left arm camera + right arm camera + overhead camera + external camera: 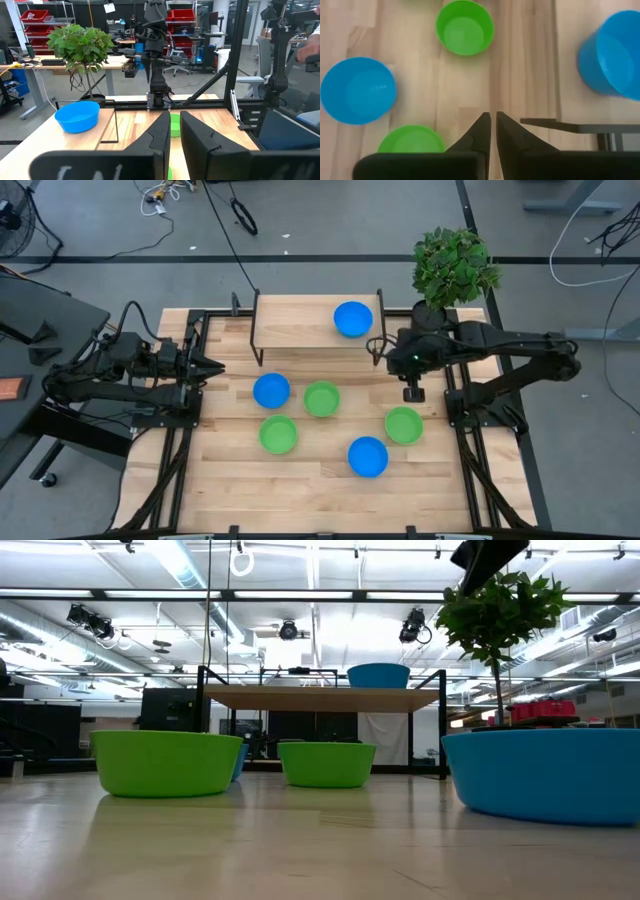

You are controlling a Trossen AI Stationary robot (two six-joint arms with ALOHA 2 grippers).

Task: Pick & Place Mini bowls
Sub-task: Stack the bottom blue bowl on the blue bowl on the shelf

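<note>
One blue mini bowl (352, 319) stands on the wooden shelf (300, 320) at the far middle; it also shows in the low view (378, 675) and the left wrist view (77, 116). On the table stand a blue bowl (271, 390), three green bowls (321, 398) (278, 434) (403, 424) and a blue bowl (367, 456). My right gripper (382, 352) is shut and empty, above the table by the shelf's right near leg, behind the right green bowl. My left gripper (218, 366) is slightly open and empty at the table's left edge.
A potted green plant (455, 265) stands at the far right corner, behind my right arm. The shelf's black legs (560, 122) are close to my right fingers. Black frame rails (190, 410) run along both table sides. Bare wood lies along the near edge (320, 500).
</note>
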